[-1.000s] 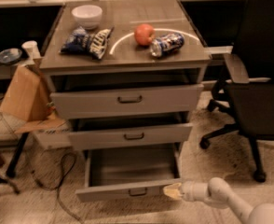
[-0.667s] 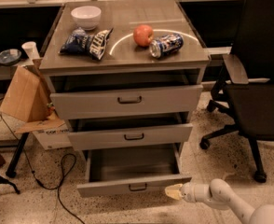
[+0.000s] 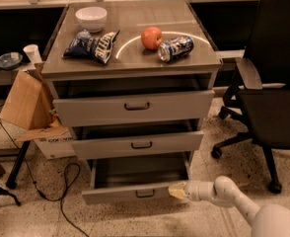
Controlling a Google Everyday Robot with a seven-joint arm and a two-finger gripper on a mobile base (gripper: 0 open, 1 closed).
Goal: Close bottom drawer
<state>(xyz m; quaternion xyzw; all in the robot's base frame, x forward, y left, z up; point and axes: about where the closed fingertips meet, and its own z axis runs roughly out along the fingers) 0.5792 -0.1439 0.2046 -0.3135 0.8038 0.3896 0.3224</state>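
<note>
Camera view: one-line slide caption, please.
Gripper at the right end of the open bottom drawer front; upper drawers also ajar.

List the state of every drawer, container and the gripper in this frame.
bottom drawer: open, pulled out farthest
middle drawer: slightly open
top drawer: slightly open
can: lying on its side on the cabinet top
bowl: upright
gripper: low, at the bottom drawer front's right end

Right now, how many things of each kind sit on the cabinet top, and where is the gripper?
Bowl: 1
Chip bags: 2
Apple: 1
Can: 1
Total: 5
The gripper is at the right end of the bottom drawer front.
</note>
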